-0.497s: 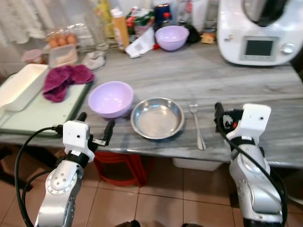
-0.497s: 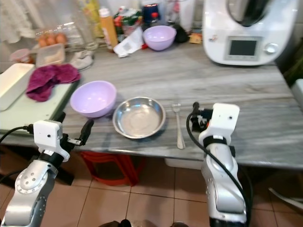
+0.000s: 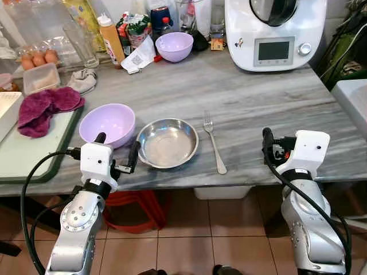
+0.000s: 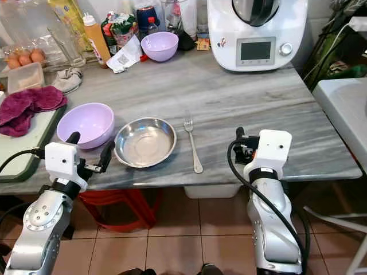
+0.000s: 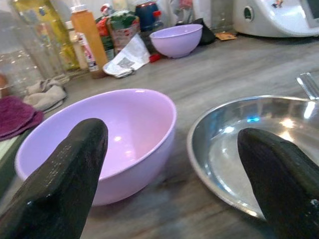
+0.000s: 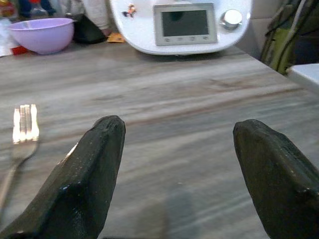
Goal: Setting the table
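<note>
We're parked at the front edge of the grey marble-look counter (image 3: 258, 103) with both arms raised just in front of it. Our left tool (image 3: 117, 154) is spread wide and holding nothing, hovering right at the near rims of the lilac bowl (image 3: 107, 124) and the steel bowl (image 3: 168, 142); in the left wrist view one finger (image 5: 60, 184) lines up with the lilac bowl and the other with the steel one. Our right tool (image 6: 174, 174) is spread wide and empty too, sitting off to the right of the fork (image 3: 214, 143), over bare counter.

The layout looks like a place setting in progress: the two bowls sit just beside each other near the front edge, with the fork lying lengthwise just right of the steel bowl, tines pointing away from us. Probably kept close to the edge so a diner can reach.

The steel bowl is shallow, shiny and empty. The lilac one is deeper, matte plastic-looking, also empty. A second lilac bowl (image 3: 174, 46) sits at the back among the clutter.
</note>
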Tool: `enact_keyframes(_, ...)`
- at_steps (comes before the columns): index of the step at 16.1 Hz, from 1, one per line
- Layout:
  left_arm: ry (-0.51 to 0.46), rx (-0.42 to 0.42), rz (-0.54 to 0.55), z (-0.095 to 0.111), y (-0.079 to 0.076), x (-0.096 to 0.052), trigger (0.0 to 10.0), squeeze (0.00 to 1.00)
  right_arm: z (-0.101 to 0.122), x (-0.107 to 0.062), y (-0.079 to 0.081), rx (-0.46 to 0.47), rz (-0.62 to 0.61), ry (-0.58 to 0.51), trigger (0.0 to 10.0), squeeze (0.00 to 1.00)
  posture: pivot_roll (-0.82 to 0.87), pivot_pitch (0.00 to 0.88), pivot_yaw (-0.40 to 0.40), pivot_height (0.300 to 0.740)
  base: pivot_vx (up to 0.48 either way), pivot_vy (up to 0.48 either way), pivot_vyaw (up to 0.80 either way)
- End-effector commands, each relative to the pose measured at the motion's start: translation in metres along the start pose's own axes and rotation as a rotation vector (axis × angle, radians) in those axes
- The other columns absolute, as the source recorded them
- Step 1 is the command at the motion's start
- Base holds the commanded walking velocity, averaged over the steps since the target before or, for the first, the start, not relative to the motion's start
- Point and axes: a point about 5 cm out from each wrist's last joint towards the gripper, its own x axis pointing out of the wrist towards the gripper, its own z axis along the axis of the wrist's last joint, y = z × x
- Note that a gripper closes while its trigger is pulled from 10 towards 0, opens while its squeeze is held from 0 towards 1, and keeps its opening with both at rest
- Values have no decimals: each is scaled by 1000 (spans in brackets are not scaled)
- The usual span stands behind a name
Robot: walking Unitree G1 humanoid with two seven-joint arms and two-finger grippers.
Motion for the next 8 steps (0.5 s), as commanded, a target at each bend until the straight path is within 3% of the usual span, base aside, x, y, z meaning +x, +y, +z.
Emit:
enact_keyframes(1, 26, 22, 25, -3, 5, -3, 10000, 0, 9, -2, 5, 5, 16, -45, 10000, 0, -158, 120, 97, 740, 0, 0, 0)
enact_keyframes(3, 32, 24, 24, -4, 5, -3, 10000, 0, 9, -3, 5, 6, 18, -46, 10000, 0, -158, 121, 99, 740, 0, 0, 0)
enact_keyframes(8, 39, 27, 17, -4, 5, -3, 10000, 0, 6, -2, 4, 71, 0, -21, 10000, 0, -156, 123, 102, 740, -312, 0, 0)
